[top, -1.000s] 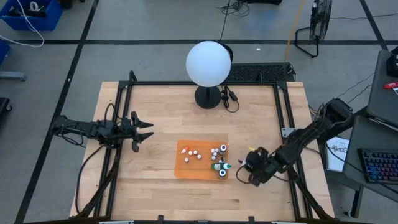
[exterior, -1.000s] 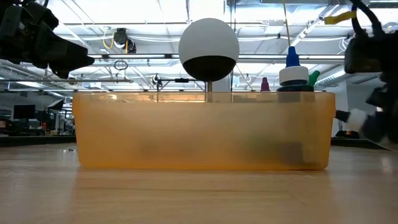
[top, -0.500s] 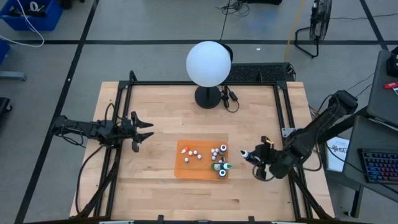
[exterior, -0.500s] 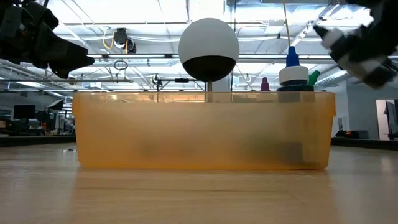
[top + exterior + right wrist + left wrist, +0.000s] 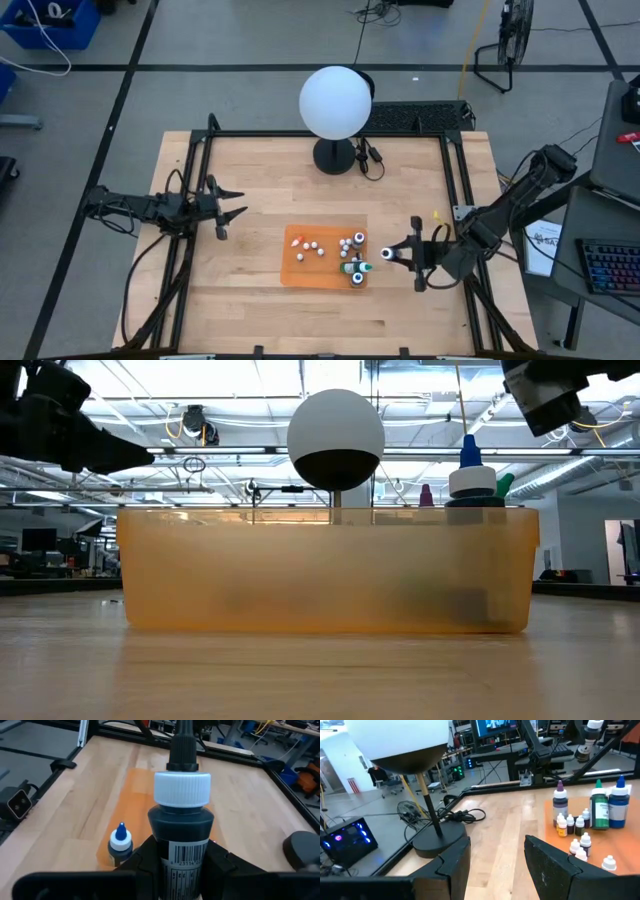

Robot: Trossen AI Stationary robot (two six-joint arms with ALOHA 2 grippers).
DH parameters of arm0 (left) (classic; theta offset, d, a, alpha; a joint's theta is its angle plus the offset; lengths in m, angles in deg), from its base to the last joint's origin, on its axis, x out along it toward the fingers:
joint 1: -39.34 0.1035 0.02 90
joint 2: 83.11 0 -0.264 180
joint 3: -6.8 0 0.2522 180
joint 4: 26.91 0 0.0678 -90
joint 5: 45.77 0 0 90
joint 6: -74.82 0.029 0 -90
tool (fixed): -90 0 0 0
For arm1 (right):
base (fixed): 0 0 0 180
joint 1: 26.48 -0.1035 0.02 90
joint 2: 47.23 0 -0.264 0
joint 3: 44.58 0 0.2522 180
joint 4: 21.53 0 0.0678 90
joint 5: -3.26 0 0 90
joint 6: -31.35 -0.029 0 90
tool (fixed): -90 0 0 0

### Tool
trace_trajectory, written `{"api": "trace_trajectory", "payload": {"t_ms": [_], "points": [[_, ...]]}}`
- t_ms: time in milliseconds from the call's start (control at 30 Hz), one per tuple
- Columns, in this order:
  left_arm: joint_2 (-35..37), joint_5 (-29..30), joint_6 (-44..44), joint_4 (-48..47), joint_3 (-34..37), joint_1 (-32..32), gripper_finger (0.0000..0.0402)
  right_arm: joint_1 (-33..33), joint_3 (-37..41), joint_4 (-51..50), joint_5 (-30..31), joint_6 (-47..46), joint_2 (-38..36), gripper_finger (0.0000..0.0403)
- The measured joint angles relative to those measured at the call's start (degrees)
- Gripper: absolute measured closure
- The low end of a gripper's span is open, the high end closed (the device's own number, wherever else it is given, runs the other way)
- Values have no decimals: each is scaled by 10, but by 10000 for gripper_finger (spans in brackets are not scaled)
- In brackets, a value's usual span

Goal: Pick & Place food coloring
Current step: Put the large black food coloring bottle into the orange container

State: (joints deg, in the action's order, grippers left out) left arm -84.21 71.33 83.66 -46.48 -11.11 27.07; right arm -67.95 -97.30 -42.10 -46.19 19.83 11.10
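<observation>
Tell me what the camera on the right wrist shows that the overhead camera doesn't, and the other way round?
Only the right wrist view shows the right gripper shut on a dark bottle close up: its white cap, black nozzle and barcode label.

Only the high view shows the whole table, the white globe lamp, the left gripper open and waiting at the left side, and the small whitish bottles in the tray.

Both show the orange tray on the wooden table and a blue-tipped bottle standing in it.
</observation>
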Motion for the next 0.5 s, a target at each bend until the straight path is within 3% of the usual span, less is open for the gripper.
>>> {"api": "trace_trajectory", "payload": {"t_ms": [267, 400, 500], "points": [[0, -2, -23, 14, 0, 0, 215, 15, 0, 5, -1, 5, 0, 326], [0, 1, -76, 61, 0, 0, 215, 24, 0, 19, -1, 14, 0, 326], [-3, 14, -63, 113, 0, 0, 215, 30, 5, 55, -4, 36, 3, 326]]}}
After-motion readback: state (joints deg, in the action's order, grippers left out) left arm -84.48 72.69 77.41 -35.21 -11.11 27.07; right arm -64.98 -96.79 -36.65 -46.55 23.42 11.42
